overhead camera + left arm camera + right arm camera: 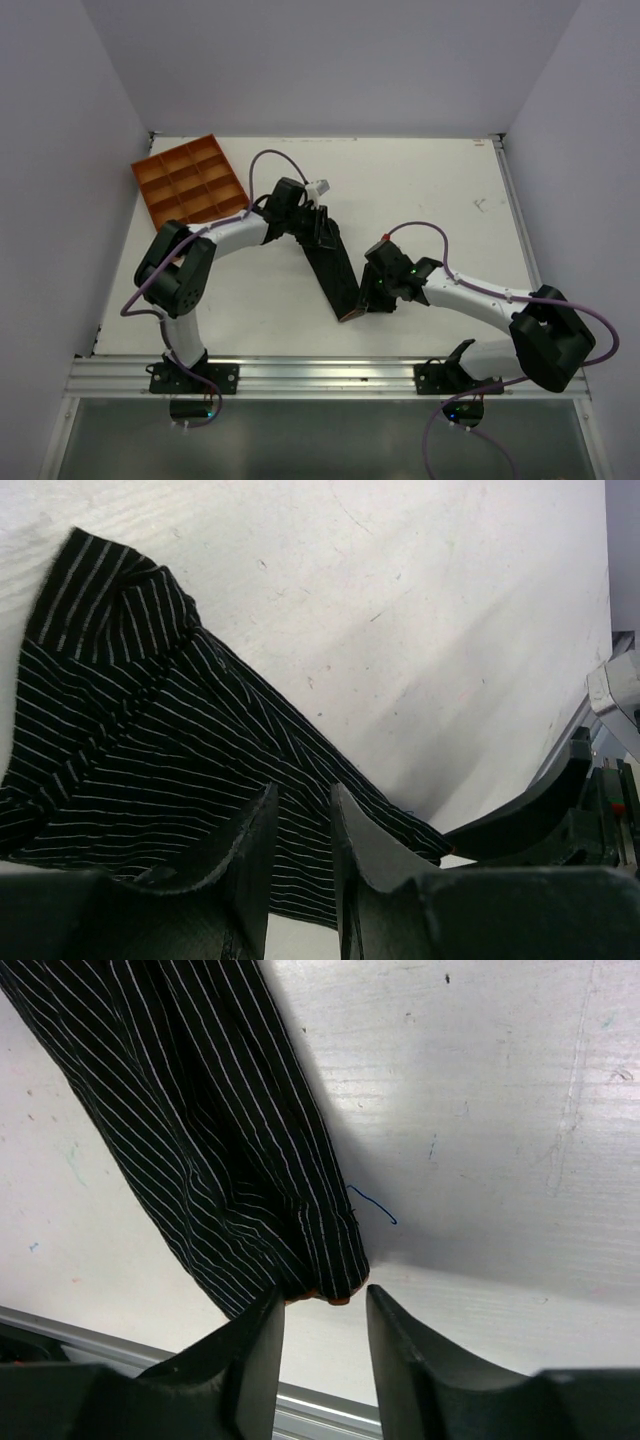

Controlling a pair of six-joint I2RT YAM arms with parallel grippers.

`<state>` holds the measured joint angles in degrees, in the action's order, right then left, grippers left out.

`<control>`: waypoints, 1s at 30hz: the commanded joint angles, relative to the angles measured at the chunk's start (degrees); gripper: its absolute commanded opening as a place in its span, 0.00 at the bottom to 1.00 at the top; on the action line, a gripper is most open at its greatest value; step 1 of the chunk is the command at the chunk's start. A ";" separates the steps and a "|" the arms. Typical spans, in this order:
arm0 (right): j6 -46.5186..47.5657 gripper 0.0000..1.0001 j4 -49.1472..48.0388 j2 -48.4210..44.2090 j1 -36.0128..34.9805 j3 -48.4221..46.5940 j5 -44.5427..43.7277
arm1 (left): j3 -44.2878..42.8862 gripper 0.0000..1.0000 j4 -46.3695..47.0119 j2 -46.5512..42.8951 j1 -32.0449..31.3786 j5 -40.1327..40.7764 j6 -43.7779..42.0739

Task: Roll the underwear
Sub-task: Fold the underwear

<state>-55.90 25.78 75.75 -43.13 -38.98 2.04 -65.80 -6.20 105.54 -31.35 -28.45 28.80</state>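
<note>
The underwear (335,270) is a black, thinly white-striped narrow strip lying slantwise on the white table, with a reddish-brown edge at its near end (335,1300). My left gripper (318,225) stands over the strip's far end. In the left wrist view its jaws (302,792) are a little apart, and the striped fabric (150,730) lies flat under and between them. My right gripper (368,298) is at the strip's near end. In the right wrist view it (323,1295) is open, with the end of the fabric (220,1140) just ahead of the fingertips and nothing between them.
An orange compartment tray (190,180) sits at the back left of the table. An aluminium rail (320,375) runs along the near edge, close to the right gripper. A loose blue thread (375,1205) lies beside the strip.
</note>
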 commanded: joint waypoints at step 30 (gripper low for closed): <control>17.67 0.00 -10.08 -0.52 0.59 -6.47 24.65 | -5.65 0.30 3.48 10.74 -4.24 -5.65 1.27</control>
<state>-39.70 27.51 73.71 -43.00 -46.41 16.10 -69.34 -3.95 115.70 -35.70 -32.86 30.85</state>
